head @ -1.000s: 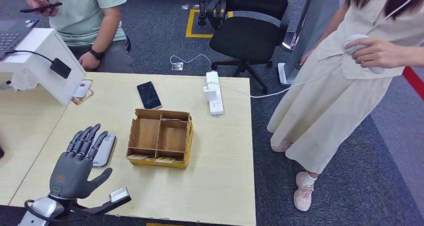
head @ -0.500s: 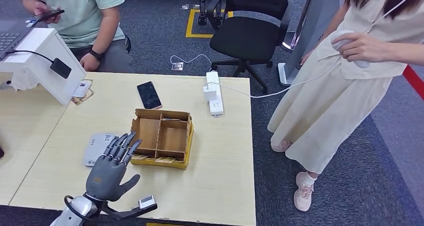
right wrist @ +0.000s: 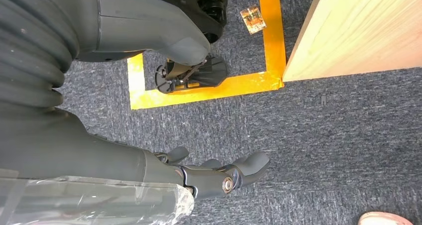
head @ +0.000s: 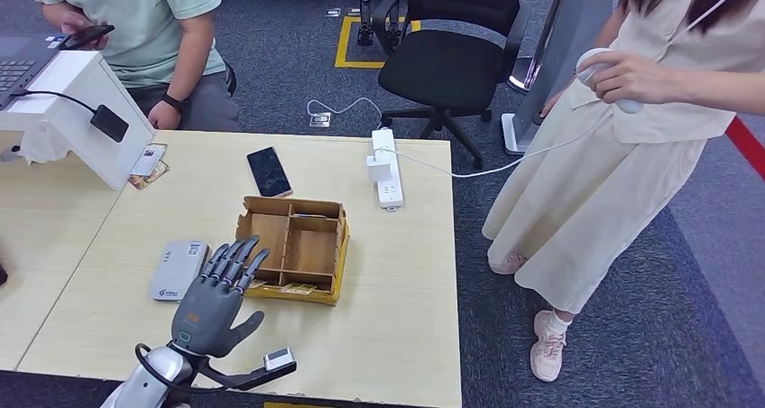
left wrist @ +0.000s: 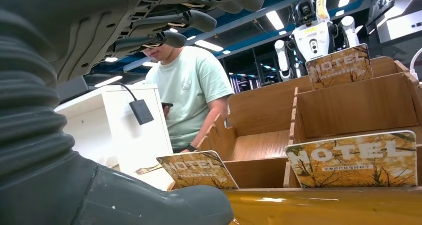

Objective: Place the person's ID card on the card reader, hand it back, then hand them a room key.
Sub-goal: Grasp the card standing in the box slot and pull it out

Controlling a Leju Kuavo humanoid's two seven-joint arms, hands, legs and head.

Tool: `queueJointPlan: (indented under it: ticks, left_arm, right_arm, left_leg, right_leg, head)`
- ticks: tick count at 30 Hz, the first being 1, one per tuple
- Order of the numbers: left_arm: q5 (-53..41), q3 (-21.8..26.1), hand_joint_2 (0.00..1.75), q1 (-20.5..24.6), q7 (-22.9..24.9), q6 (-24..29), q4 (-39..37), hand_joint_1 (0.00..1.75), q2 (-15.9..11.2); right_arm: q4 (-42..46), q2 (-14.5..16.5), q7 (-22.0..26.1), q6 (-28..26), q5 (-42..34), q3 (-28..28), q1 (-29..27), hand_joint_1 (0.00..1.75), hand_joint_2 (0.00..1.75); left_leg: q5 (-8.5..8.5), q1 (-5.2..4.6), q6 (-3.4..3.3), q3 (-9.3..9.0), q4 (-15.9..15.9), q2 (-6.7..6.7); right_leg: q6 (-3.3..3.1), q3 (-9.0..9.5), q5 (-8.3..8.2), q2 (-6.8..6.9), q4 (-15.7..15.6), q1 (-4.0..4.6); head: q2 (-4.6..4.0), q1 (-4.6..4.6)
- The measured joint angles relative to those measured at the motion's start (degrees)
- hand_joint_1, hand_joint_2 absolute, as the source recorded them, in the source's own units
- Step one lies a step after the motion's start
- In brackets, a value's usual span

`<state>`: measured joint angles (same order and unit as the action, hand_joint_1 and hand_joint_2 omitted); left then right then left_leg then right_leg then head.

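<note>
My left hand [head: 216, 295] hovers low over the table with its fingers spread and nothing in it. Its fingertips [head: 236, 250] reach the front-left corner of the wooden key box [head: 293, 248]. Yellow HOTEL room key cards [head: 298, 288] stand in the box's front slots, seen close up in the left wrist view as key cards [left wrist: 353, 160] just ahead of my hand [left wrist: 99, 36]. The grey card reader [head: 179, 269] lies flat just left of that hand. Two small cards [head: 147, 162] lie by the white stand. My right hand [right wrist: 99, 150] hangs over the carpet beside the table, holding nothing.
A person in a cream dress [head: 613, 155] stands right of the table holding a white corded device. A seated person in a green shirt [head: 153, 29] is at the back left. A phone [head: 269, 171], a power strip [head: 386, 180] and a white stand [head: 77, 110] are on the table.
My left hand has moved right, from over the card reader to the box's front-left corner, uncovering the reader. The standing person's hand with the white device has shifted left.
</note>
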<state>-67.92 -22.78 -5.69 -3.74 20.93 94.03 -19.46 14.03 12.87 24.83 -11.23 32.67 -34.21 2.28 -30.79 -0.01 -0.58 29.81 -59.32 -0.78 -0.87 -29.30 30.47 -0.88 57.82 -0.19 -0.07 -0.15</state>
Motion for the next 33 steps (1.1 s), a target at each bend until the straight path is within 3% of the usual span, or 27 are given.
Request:
queueJointPlan:
  ticks: [16, 33]
  left_arm:
    - [-2.32, -1.99, 1.75, 5.18, 1.23, -2.2, -3.18, 0.0, -0.13]
    - [-3.7, -3.16, 1.75, 6.75, 2.13, -2.32, -5.46, 0.0, -2.88]
  right_arm:
    - [-0.02, 0.0, -0.03, -0.01, -0.28, 0.0, 0.0, 0.0, 1.75]
    - [-0.02, 0.0, -0.08, -0.08, -0.45, 0.0, -0.04, 0.0, 1.75]
  left_leg:
    - [0.0, 0.0, 0.0, 0.0, 0.0, 0.01]
    - [0.01, 0.0, 0.01, 0.0, 0.0, 0.01]
  right_leg:
    - [0.0, 0.0, -0.01, -0.01, 0.0, 0.0]
    - [0.0, 0.0, -0.01, -0.01, 0.01, 0.0]
  head:
    - [0.0, 0.0]
    - [0.0, 0.0]
